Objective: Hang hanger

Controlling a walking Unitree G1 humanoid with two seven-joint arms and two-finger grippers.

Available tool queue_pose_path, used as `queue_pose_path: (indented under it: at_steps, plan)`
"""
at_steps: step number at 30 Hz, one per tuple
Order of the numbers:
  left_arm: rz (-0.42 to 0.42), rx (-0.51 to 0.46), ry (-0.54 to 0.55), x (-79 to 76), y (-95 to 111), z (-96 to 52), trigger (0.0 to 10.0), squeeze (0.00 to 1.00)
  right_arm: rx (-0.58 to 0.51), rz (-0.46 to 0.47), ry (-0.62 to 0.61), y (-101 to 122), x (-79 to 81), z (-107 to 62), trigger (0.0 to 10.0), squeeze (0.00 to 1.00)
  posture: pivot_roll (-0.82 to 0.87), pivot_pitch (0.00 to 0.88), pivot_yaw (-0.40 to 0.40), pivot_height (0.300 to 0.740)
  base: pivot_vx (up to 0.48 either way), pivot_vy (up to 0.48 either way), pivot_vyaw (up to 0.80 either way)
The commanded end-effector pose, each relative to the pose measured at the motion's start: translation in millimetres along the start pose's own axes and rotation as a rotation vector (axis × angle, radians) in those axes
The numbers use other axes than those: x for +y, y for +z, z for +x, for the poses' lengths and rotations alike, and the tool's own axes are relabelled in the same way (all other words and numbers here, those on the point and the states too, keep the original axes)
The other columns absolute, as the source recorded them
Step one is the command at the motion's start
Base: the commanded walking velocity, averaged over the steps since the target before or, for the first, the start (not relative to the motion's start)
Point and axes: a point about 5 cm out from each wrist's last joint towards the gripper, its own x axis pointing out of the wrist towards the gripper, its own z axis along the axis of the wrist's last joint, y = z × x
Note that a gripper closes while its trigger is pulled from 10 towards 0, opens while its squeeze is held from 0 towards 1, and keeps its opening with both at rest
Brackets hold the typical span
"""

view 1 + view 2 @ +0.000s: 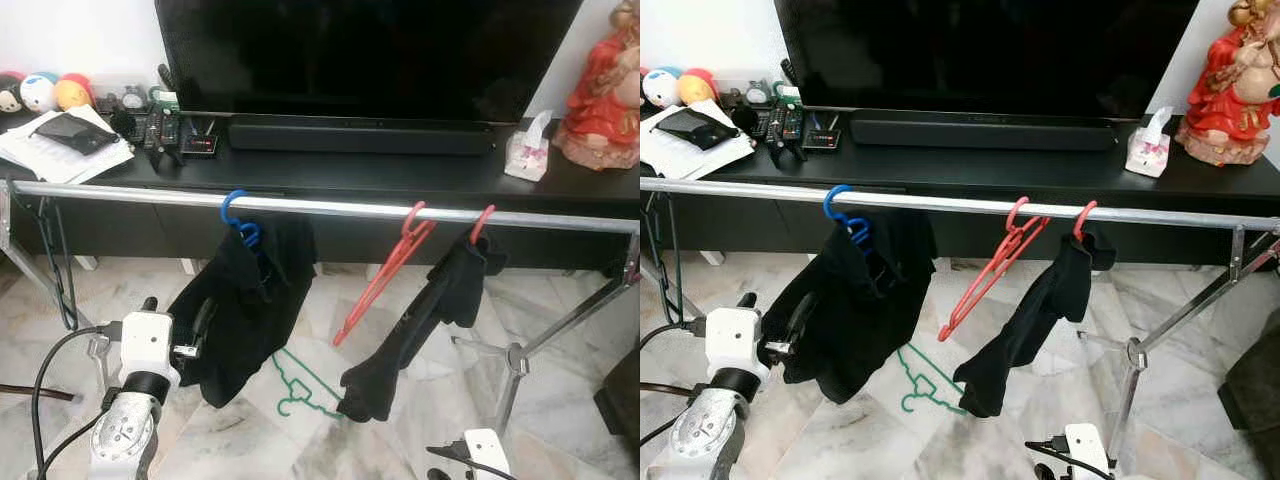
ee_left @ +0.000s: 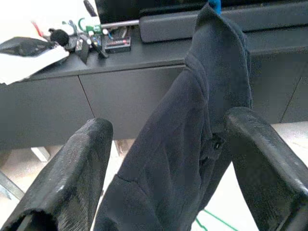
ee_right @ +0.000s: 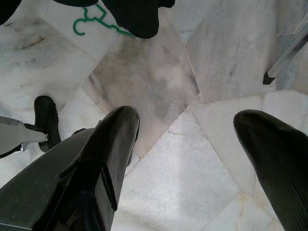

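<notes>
Black fingers of the left gripper (image 2: pixel 163 163) are spread apart on either side of the dark garment (image 1: pixel 240 310) that is hung from a blue hanger (image 1: pixel 238 215) on the silver rail (image 1: pixel 330 207), with nothing clamped. Low at five o'clock in the head view, the right gripper (image 3: pixel 192 159) is held with fingers wide apart over the marble floor (image 3: pixel 159 82), empty. A green hanger (image 1: pixel 300 385) is seen lying on the floor at six o'clock beneath the rail, while a red hanger (image 1: pixel 385 270) and a second black garment (image 1: pixel 420 320) are hung toward three o'clock.

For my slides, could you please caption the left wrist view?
Open left end effector straddling a dark garment hung on a blue hanger, before a black cabinet.
</notes>
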Motion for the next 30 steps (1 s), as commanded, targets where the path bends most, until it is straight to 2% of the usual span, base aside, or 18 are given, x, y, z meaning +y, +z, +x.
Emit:
queue_pose_path:
  at_steps: [1,9,26,30]
  plan:
    - [-0.009,0.001,-0.007,-0.7,2.9,0.5,10.0,0.00,0.013,-0.002,-0.014,-4.3,-3.8,-1.5,10.0,0.00,0.00,0.044,-0.087,0.740,0.000,0.000,0.00]
    - [-0.025,0.014,-0.015,0.0,2.8,0.2,10.0,0.00,0.021,-0.018,-0.021,-5.2,-4.6,-1.7,10.0,0.00,0.00,0.038,-0.090,0.740,0.000,0.000,0.00]
    - [-0.026,0.020,-0.064,-4.0,2.6,-0.2,10.0,0.00,0.025,-0.030,-0.030,-3.7,-5.7,-1.6,10.0,0.00,0.01,0.064,-0.097,0.740,0.279,0.000,0.00]
    - [-0.026,0.012,-0.080,-4.7,4.1,0.0,10.0,0.00,0.030,-0.035,-0.031,-3.7,-5.7,-1.5,10.0,0.00,0.01,0.066,-0.095,0.740,0.297,0.000,-0.65]
